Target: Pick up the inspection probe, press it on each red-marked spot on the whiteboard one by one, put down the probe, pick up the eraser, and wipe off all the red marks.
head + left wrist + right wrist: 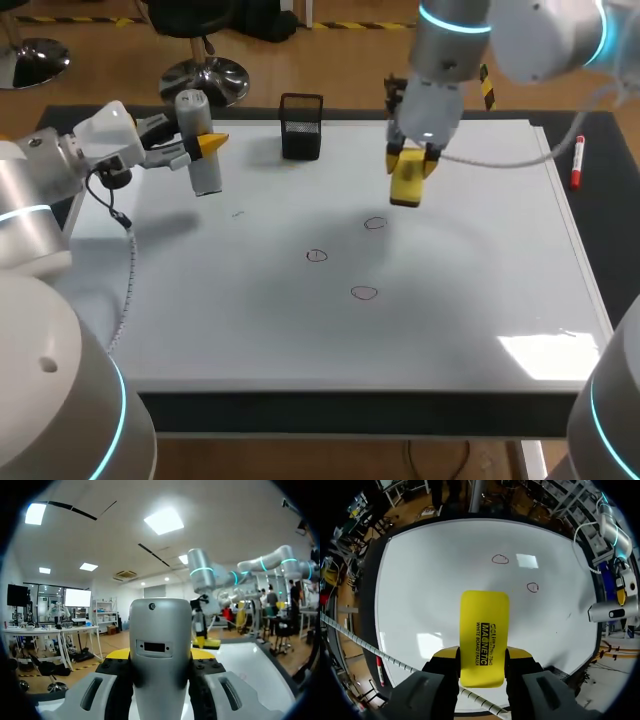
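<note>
My left gripper (208,145) is clamped on the grey probe (204,175), over the whiteboard's (470,290) far left corner. My right gripper (410,160) grips the yellow eraser (405,190), near the farthest of three red marks (375,224).

A dark counter (300,412) carries a large whiteboard (220,330) that lies flat and covers nearly all of it, leaving a dark strip showing around the edges. At the board's 12 o'clock edge stands a black mesh holder (301,127), upright. Near the middle are three red marks, each a small drawn ring: one about dead centre (317,256), a second at 2 o'clock from it (375,224), and a third at 4 o'clock from it (364,292). At the board's 2 o'clock side a red marker (577,163) lies along its edge, on the dark strip.
</note>
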`<move>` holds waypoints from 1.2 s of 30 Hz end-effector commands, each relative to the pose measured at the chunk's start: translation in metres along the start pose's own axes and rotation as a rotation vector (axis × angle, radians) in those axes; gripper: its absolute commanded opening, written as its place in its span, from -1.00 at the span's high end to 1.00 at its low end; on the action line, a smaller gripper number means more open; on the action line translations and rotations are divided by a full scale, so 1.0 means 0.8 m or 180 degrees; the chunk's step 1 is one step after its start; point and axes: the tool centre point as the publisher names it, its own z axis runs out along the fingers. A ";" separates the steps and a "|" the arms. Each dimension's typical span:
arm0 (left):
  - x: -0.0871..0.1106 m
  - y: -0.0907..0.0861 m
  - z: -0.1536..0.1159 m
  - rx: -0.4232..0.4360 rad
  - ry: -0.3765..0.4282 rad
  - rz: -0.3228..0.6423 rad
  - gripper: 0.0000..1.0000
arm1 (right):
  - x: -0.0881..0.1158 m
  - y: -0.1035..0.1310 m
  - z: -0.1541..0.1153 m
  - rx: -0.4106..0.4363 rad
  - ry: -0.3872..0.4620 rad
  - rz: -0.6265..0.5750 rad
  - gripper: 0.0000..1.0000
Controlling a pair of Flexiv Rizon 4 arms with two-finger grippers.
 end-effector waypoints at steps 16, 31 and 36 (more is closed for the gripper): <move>0.000 0.000 0.000 0.0008 -0.0006 0.0006 1.00 | -0.109 0.075 0.057 0.0032 0.0219 -0.0283 1.00; 0.000 0.000 0.000 0.0008 -0.0006 0.0006 1.00 | -0.178 0.109 0.097 0.0160 0.0191 -0.0495 1.00; 0.000 0.000 0.000 0.0008 -0.0006 0.0006 1.00 | -0.190 0.111 0.108 0.0151 0.0196 -0.0581 1.00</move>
